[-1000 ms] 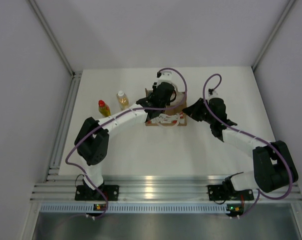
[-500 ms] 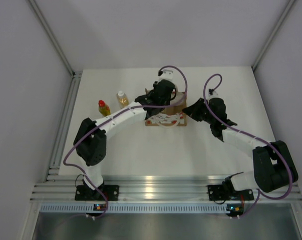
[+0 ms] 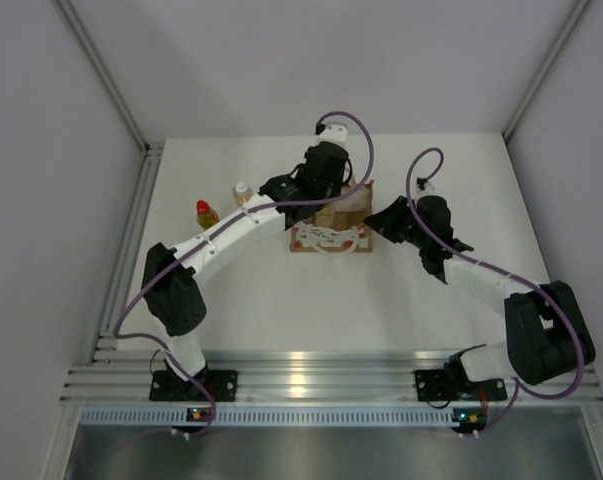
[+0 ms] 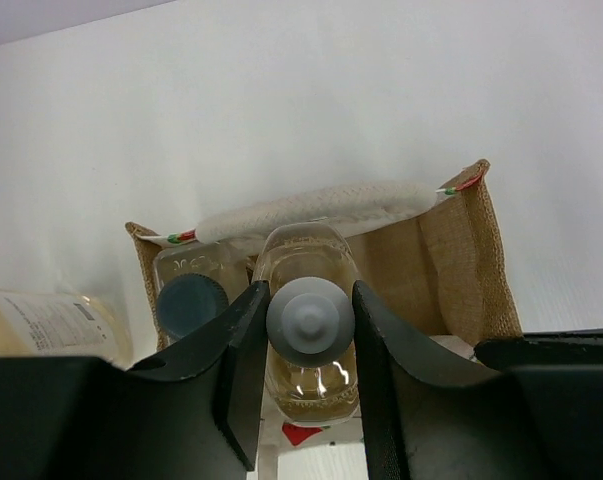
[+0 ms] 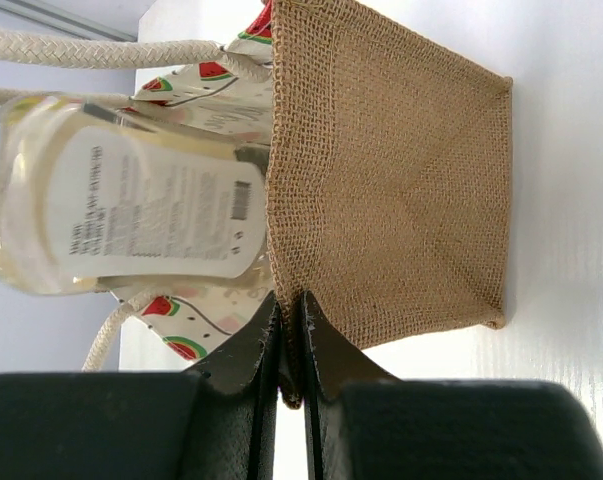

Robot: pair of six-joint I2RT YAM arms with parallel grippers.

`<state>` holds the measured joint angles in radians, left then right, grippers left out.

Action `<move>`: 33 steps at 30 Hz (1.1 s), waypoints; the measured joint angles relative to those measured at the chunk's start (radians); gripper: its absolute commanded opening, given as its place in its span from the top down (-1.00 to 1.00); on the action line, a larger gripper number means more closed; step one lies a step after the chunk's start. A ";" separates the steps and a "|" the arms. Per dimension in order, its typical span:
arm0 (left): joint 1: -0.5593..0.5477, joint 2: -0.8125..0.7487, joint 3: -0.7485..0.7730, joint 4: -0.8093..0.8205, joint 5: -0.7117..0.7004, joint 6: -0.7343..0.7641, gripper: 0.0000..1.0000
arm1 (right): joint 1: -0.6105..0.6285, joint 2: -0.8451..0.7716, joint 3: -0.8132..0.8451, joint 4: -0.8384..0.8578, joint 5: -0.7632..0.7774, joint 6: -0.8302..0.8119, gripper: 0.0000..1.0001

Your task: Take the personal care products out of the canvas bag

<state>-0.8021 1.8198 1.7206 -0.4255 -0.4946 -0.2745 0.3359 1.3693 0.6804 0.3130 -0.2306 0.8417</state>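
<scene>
The canvas bag [image 3: 331, 238] stands at the table's far middle, its printed front toward me. My left gripper [image 4: 311, 330] is shut on the neck of an amber bottle with a pale cap [image 4: 311, 320] and holds it above the bag's mouth. The bottle also shows in the right wrist view [image 5: 121, 200], raised to the bag's rim. The pale bottle with a dark blue cap [image 4: 191, 305] stands inside the bag [image 4: 451, 260]. My right gripper [image 5: 291, 345] is shut on the bag's side edge [image 5: 391, 180]. A yellow bottle with a red top [image 3: 207, 213] and an amber bottle [image 3: 243, 196] stand left of the bag.
The bag's white rope handle [image 4: 311, 205] lies across its far rim. White walls close the table at the back and sides. A metal rail [image 3: 131, 240] runs along the left edge.
My left gripper has risen and moved away from me, lifting the amber bottle up out of the bag. The right gripper has kept its hold on the bag's edge.
</scene>
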 measured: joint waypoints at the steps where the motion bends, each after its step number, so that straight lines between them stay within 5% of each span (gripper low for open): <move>1: -0.002 -0.006 0.008 -0.015 0.000 0.000 1.00 | 0.000 0.000 0.000 0.000 0.000 0.000 1.00; 23: -0.006 -0.335 0.117 -0.230 -0.140 -0.010 1.00 | 0.000 0.008 0.000 0.009 -0.003 0.001 1.00; 33: 0.000 -0.449 -0.059 -0.246 -0.245 -0.036 1.00 | 0.000 0.008 0.000 0.008 -0.003 0.000 1.00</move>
<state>-0.8017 1.3712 1.6619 -0.6720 -0.7399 -0.3107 0.3359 1.3777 0.6804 0.3214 -0.2333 0.8413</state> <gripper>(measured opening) 0.407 0.079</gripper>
